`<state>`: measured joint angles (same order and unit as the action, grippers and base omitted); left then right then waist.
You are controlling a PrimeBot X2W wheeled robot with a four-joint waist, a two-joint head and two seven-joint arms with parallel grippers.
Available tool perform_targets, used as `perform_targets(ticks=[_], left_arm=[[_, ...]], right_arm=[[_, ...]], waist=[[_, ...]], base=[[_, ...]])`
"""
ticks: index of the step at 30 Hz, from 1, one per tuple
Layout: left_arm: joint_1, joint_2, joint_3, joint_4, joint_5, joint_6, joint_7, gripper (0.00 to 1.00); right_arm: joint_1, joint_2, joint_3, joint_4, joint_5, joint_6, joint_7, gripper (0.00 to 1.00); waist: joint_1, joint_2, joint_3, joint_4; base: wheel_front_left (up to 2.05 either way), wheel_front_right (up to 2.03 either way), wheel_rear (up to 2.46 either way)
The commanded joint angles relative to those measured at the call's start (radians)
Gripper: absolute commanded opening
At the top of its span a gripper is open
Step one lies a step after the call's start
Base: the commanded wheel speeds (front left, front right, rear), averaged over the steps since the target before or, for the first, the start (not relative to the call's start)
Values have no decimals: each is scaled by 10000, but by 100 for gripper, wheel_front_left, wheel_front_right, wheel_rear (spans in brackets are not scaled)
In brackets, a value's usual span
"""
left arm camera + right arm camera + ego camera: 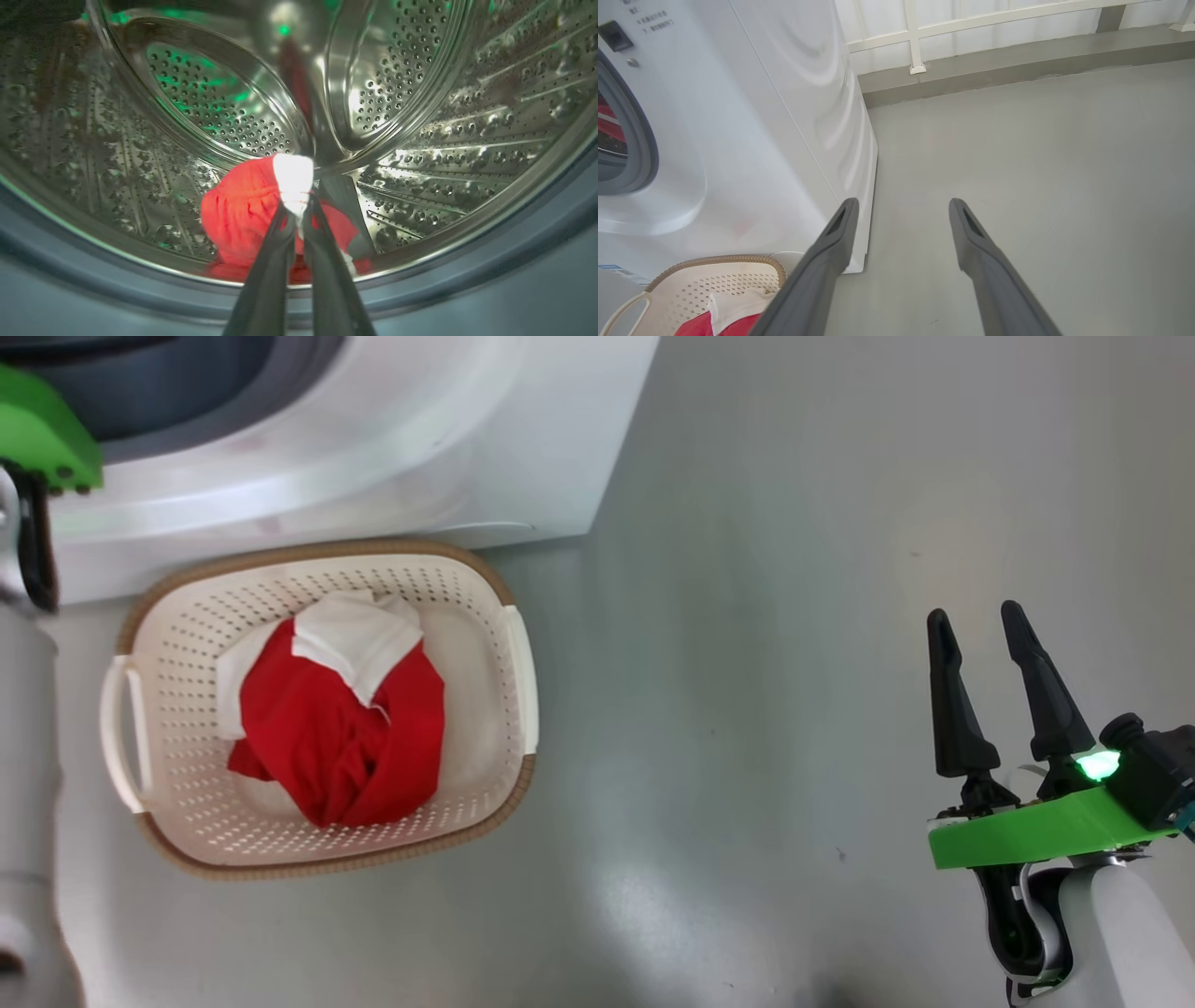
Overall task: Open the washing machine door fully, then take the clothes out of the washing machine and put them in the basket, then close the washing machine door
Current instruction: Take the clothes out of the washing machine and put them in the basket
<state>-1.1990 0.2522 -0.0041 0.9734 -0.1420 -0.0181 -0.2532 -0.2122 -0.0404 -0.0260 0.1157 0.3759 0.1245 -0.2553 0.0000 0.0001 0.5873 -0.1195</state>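
The left gripper (pixel 299 211), lower centre, grips the clothes (pixel 243 210) inside the washing machine drum (pixel 420 154). The right gripper (pixel 977 625) stands released at lower right. Another red garment (pixel 341 737) lies in the basket (pixel 177 709), centre left.

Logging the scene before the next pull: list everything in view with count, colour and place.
washing machine: one, white, behind the basket
drum: one, steel, perforated, inside the machine
basket: one, cream with brown rim, on floor before the machine
clothes in basket: one bundle, red and white
clothes in drum: one bundle, red and white, at its bottom
floor: one, grey
railing: one, white, beyond the machine
left hand: one, dark fingers, shut on clothes in drum
right hand: one, dark fingers, open, over bare floor
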Motion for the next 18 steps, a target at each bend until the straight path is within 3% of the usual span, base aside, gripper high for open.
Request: perform_targets(ticks=[1,10,18], left_arm=[[552,402,272,-669,-63,10,-81,0],[3379,-581,1606,-5089,-130,-265,-84,0],[4770,-1345,2357,-7352,177,-727,-85,0]], right_arm=[[173,-99,125,-204,-104,62,-65,100],[414,-99,-72,-161,-309,62,-65,100],[590,-99,-156,-130,-434,62,-65,100]], waist=[[0,-1,-182,164],[0,-1,-588,615],[0,-1,-835,833]], base=[[0,0,0],[0,0,0],[0,0,0]])
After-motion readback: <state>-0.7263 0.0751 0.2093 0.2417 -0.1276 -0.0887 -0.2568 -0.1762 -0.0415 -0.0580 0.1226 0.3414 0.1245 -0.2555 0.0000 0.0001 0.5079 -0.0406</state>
